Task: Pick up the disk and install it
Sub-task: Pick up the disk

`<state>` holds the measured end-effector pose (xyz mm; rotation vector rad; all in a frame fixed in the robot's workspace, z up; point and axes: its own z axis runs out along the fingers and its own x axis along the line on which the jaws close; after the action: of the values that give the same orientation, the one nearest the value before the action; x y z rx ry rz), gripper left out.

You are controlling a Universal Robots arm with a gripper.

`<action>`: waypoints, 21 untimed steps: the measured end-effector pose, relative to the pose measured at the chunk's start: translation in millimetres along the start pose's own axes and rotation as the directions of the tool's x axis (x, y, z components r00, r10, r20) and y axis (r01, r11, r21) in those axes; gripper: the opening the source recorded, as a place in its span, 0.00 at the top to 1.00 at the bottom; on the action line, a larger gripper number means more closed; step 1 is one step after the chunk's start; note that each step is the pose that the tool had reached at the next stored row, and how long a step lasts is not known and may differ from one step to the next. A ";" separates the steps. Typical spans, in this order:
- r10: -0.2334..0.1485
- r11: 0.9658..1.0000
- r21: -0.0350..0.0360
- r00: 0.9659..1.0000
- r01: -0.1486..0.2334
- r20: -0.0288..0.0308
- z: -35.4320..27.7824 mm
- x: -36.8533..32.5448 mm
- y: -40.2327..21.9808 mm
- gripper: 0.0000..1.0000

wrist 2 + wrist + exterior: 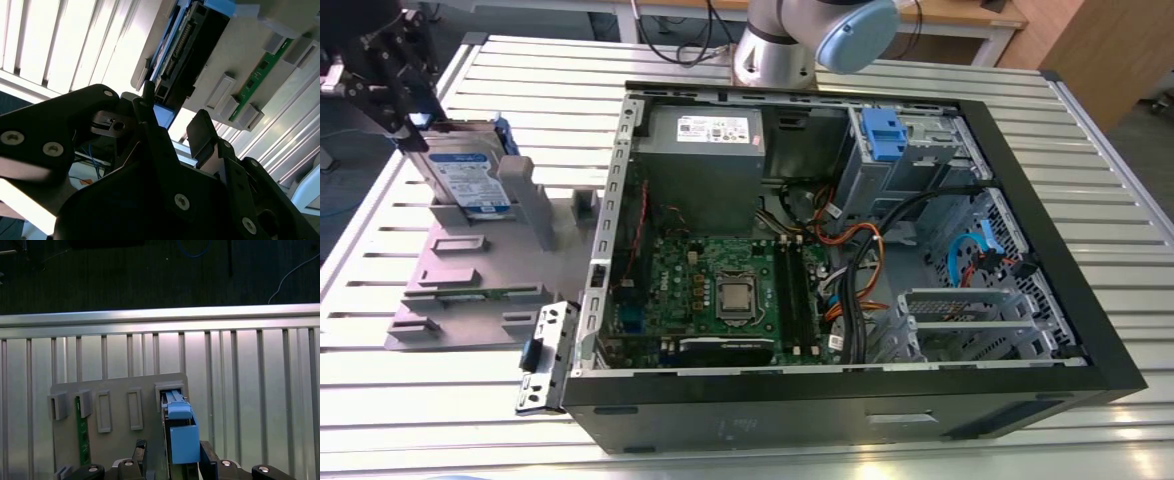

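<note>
the disk (464, 180) is seen standing on edge in a slot at the far end of the grey fixture plate (470, 292), which lies on the slatted metal table (414, 410) just beside the open computer case (1047, 235), on the exterior view's left. the gripper (408, 122) is held over that same end of the fixture plate, at the disk's upper edge. in the first wrist view the gripper (172, 456) is seen astride the disk (179, 432), whose blue rail is turned toward the camera. the jaws are parted, and a clear gap is left between one of the fingers (140, 452) and the disk. the other finger is set close against the blue rail, though contact there cannot be judged from this angle. nothing appears to be lifted, the disk being seated in its slot. a narrow green circuit board (83, 432) is held in another slot of the fixture plate, well apart from the disk.
</note>
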<state>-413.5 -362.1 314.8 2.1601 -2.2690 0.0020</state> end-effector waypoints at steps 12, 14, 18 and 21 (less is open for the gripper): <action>0.000 1.000 0.000 1.000 0.000 0.000 3.0 0.0 0.0 0.47; 0.000 1.000 0.000 1.000 0.000 0.000 3.8 0.0 0.0 0.47; 0.000 1.000 0.000 1.000 0.000 0.000 5.3 0.0 0.0 0.47; 0.000 1.000 0.000 1.000 0.000 0.000 6.1 -0.1 0.0 0.47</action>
<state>-413.5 -362.1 308.7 2.1600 -2.2690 0.0020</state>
